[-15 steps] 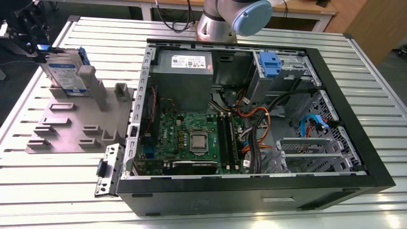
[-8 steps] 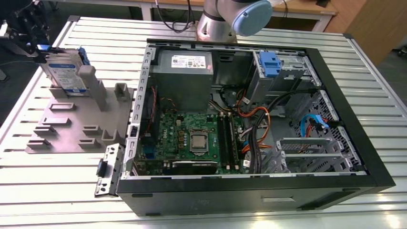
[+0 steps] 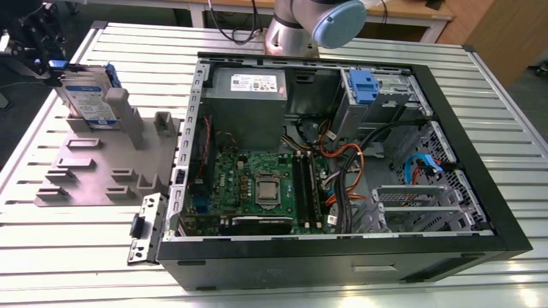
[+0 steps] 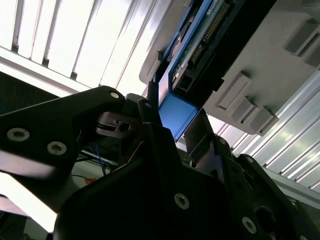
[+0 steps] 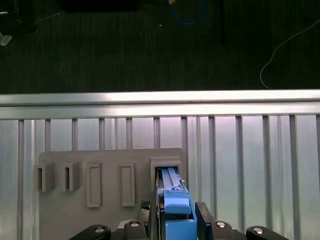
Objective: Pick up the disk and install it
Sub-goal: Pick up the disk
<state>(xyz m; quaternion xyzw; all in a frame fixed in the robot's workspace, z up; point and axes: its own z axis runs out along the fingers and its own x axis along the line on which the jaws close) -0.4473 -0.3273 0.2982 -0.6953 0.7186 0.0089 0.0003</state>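
The disk (image 3: 86,96) is standing on its narrow edge in a slot at the far end of the grey holder (image 3: 94,167), on the side of the holder away from the open computer case (image 3: 479,212). Its labelled face is showing in the exterior view and its blue frame is running along its upper edge.

The end effector (image 3: 51,63) is reaching in from beyond that end of the holder. It is closing on the blue frame, and in the first wrist view its fingers (image 5: 202,220) are still open on both sides of the frame. The disk's lower edge is sitting inside the slot's raised rim.

A taller grey post (image 3: 117,109) of the holder is rising just beside the disk on the case side, leaving a slim gap between them. Further shallow slots are lining up along the holder's edge in the first wrist view.

The slatted tabletop (image 3: 102,256) is lying bare next to the holder on the disk's side, and its edge rail is running past the holder's end, with dark floor (image 5: 150,45) beyond. A narrow strip of tabletop is separating the holder from the case wall.
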